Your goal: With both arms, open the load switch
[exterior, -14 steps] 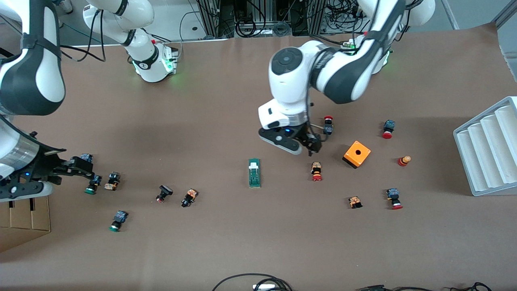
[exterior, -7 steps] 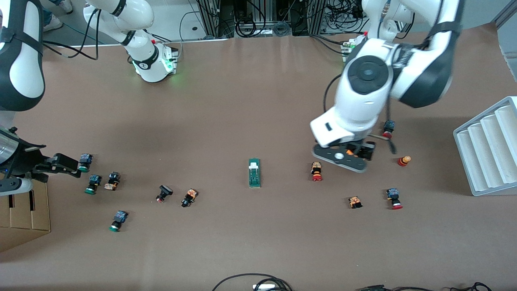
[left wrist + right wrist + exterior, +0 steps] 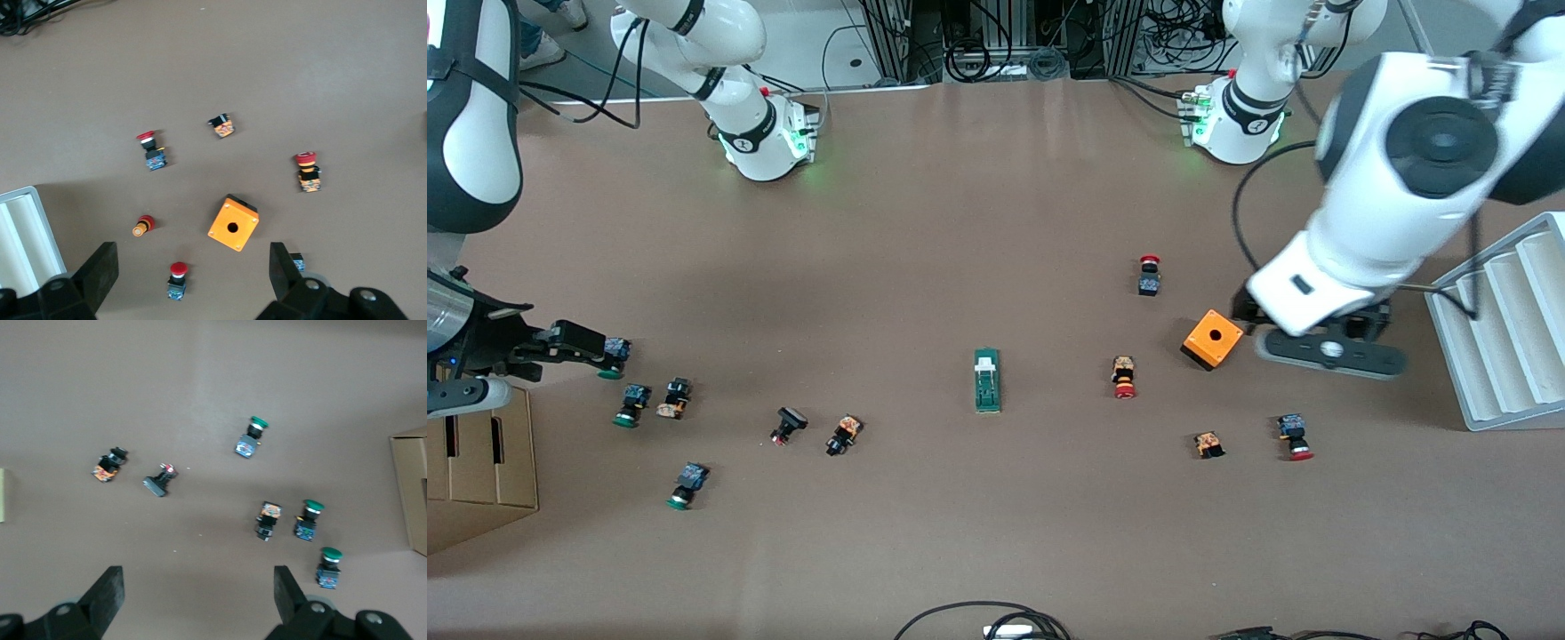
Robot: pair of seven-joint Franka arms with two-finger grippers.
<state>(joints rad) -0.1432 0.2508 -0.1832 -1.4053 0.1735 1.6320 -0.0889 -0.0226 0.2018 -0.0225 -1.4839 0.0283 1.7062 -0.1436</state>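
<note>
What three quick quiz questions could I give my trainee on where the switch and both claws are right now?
1. True or false: the load switch lies flat on the table, touched by neither claw.
2. The left claw hangs over the table beside which thing? A) orange box B) cardboard box C) load switch
3. Fill in: both the left claw and the right claw are ____ and hold nothing.

Key: 1 true; 2 A; 3 open
</note>
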